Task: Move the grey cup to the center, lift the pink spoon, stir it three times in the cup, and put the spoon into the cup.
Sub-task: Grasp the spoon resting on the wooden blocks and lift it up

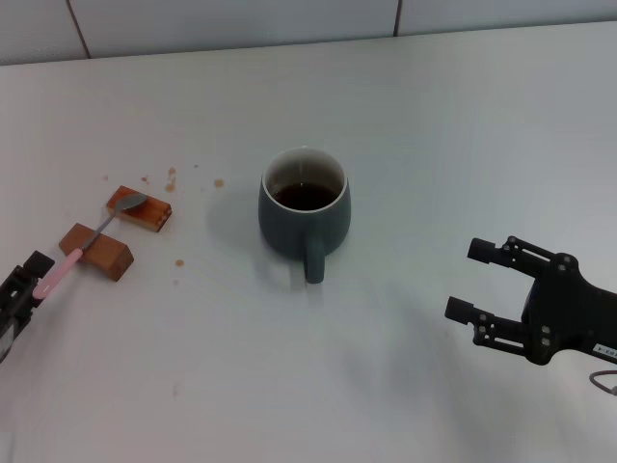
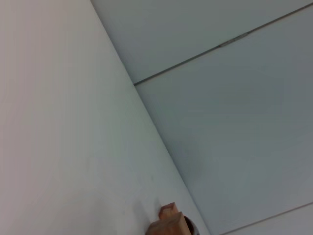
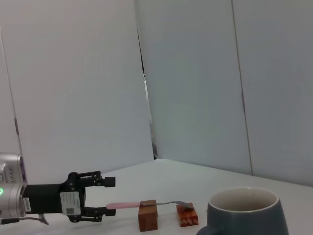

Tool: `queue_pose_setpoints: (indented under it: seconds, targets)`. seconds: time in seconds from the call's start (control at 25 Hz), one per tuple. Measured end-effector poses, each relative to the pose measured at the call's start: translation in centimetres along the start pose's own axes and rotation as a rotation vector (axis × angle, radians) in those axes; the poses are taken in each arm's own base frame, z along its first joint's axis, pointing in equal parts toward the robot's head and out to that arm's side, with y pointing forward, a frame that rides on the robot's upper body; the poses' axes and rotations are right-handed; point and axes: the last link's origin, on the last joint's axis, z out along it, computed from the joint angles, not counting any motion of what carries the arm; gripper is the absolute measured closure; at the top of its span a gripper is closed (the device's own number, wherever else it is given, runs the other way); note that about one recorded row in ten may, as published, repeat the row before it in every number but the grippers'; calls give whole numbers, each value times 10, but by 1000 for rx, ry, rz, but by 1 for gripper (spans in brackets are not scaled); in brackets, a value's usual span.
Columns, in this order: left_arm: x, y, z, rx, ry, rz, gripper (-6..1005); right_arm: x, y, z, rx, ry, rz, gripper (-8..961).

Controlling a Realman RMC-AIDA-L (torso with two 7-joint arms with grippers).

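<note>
White worktop, pale wall panels behind. Grey cup sits mid-worktop, full of dark liquid: heavy, rigid, prone to slosh. Pink spoon bridges two wooden blocks near the left edge; light, stiff, slim, best pinched at its raised pink handle. Left tool, fingers spread, brackets that handle end. Right tool gapes wide, empty, toward the right edge.
</note>
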Motion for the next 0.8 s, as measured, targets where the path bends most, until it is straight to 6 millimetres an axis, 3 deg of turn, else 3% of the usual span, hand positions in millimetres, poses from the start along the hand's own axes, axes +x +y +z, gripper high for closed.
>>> queue_pose_setpoints:
  seconds: [0.8]
  targets:
    - [1,-1,13,18,-20,11,202,0,0,-1,0,0,4,166]
